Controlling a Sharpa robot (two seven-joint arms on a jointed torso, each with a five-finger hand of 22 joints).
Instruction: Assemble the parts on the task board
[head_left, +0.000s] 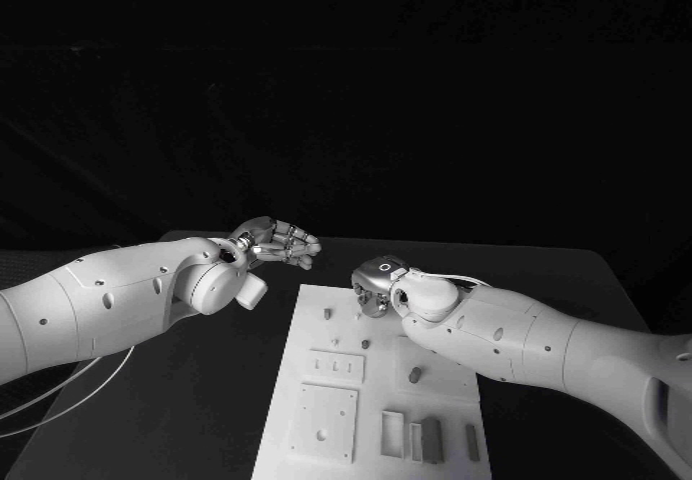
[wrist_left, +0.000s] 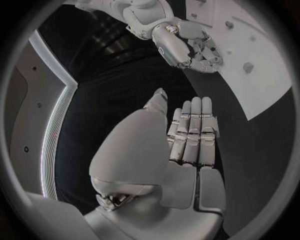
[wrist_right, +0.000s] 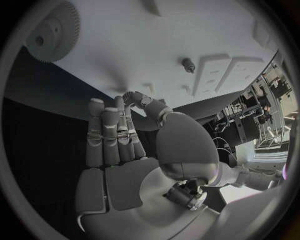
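We see the white task board (head_left: 378, 400) lying in the middle of the black tabletop (head_left: 173, 420), its long axis running from the near edge toward the far edge. Small parts (head_left: 414, 375) sit on the board; a few upright blocks (head_left: 392, 433) stand near its near right corner, long sides along the board's length.

The left robot hand (head_left: 277, 243) hovers off the board, just past its far left corner, above bare tabletop. Its fingers (wrist_left: 195, 131) are half curled and pressed side by side, holding nothing.

The right robot hand (head_left: 378, 285) hangs over the board's far end, palm down. Its fingers (wrist_right: 111, 132) are close together, tips bent a little, nothing in them. A toothed gear (wrist_right: 51, 31) lies at the board's edge, well apart from that hand, with a small peg (wrist_right: 188, 64) on the board beyond the fingertips.
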